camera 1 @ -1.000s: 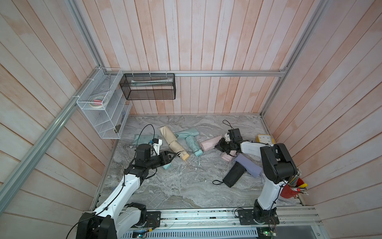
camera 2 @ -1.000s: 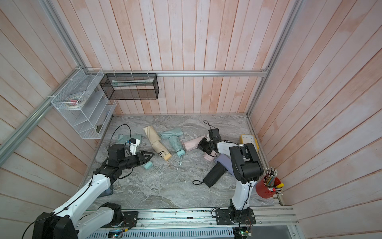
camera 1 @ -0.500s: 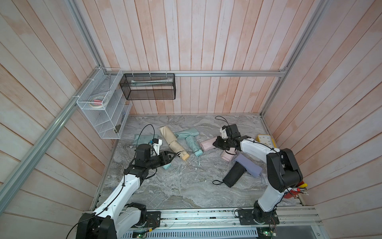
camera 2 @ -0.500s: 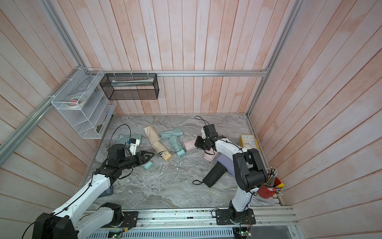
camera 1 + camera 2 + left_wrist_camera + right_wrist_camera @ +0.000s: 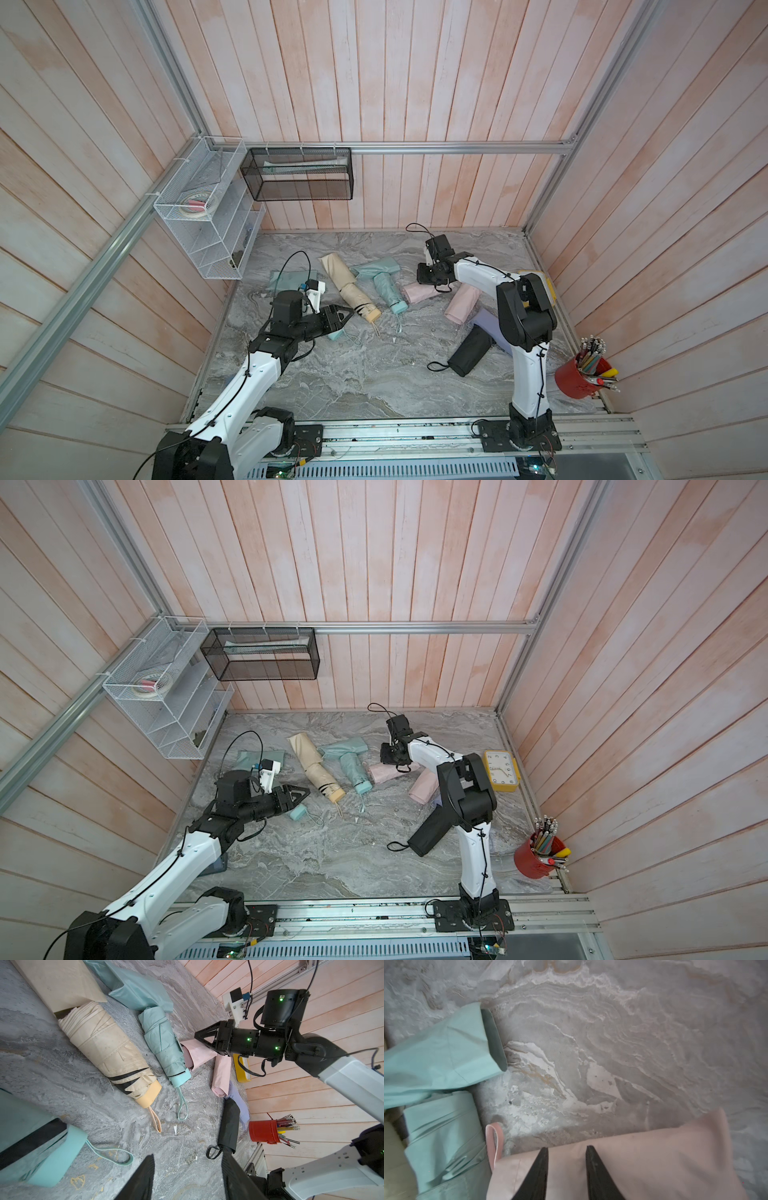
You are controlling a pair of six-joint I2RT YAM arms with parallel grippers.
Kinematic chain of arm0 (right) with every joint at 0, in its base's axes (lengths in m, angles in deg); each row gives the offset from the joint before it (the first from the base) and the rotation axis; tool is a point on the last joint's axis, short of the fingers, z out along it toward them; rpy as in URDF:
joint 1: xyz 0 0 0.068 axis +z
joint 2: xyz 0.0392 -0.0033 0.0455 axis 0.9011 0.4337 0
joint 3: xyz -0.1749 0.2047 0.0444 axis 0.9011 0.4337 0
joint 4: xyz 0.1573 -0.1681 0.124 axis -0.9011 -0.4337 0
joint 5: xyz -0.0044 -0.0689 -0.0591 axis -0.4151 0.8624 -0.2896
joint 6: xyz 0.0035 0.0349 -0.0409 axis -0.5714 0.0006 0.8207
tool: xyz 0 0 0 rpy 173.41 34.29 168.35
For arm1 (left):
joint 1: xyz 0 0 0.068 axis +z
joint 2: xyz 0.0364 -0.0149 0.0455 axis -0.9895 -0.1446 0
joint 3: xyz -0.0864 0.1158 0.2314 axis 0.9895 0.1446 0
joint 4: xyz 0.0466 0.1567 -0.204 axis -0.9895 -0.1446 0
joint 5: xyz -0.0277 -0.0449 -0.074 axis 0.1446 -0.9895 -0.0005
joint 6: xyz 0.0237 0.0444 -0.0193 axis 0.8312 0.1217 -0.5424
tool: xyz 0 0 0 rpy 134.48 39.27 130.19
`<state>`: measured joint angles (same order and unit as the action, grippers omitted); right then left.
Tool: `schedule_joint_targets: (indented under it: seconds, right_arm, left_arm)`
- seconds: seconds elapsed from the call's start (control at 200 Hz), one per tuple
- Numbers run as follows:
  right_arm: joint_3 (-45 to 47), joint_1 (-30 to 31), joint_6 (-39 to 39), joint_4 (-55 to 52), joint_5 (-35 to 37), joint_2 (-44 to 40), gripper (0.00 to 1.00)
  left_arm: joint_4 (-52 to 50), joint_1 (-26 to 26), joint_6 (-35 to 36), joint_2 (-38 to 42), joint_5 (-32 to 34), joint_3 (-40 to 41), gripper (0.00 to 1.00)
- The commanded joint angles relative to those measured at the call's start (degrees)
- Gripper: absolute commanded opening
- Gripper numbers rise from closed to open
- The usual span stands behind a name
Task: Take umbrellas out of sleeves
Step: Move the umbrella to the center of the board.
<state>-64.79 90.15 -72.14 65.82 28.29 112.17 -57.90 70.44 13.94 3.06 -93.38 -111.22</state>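
Note:
My right gripper stands open over a pink sleeve, its jaws a little apart and nothing gripped; a pink cord pokes out of the sleeve's mouth. In both top views it sits at that sleeve's far end. A cream umbrella lies half out of its sleeve. Beside it is a mint umbrella below a mint sleeve. My left gripper hovers open and empty above another mint umbrella's handle. Pink, lavender and black bundles lie at the right.
A flat mint sleeve lies by the left wall under a white wire shelf. A black mesh basket hangs on the back wall. A yellow clock and a red cup of pens stand along the right edge.
My right gripper has moved left, from the pile at the right to the pink sleeve, and its jaws have gone from shut to open. The left arm has stayed still.

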Motion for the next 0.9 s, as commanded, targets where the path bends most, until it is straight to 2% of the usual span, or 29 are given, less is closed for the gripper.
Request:
schedule_joint_targets:
  seconds: [0.0,0.21,0.4,0.665,0.73,0.81,0.895]
  right_arm:
    - [3.1,2.9,3.2,-7.7,7.9,-0.5,0.33]
    - [20.2,6.7,1.2,-2.3,9.9,-9.6,0.32]
    - [32.3,8.9,-2.0,4.3,4.5,-19.1,0.32]
    - [32.5,6.1,-3.2,1.7,5.0,-28.3,0.35]
    - [32.1,5.0,-2.7,1.3,5.0,-29.1,0.36]
    - [32.1,3.8,-2.4,0.8,5.9,-29.4,0.42]
    - [32.1,2.6,-1.7,-0.3,6.6,-28.7,0.43]
  left_arm:
    - [-0.1,0.3,0.7,0.2,-0.4,0.1,0.55]
    - [0.8,0.3,0.4,-0.1,-0.7,0.4,0.55]
    - [1.1,0.3,0.2,-0.2,-1.0,0.0,0.55]
    - [1.8,0.3,-0.4,-0.5,-1.4,-0.4,0.55]
    - [1.7,0.3,-0.4,-0.5,-1.5,-0.3,0.55]
    - [1.7,0.3,-0.4,-0.5,-1.3,-0.1,0.55]
    - [1.8,0.3,-0.4,-0.7,-1.4,-0.2,0.55]
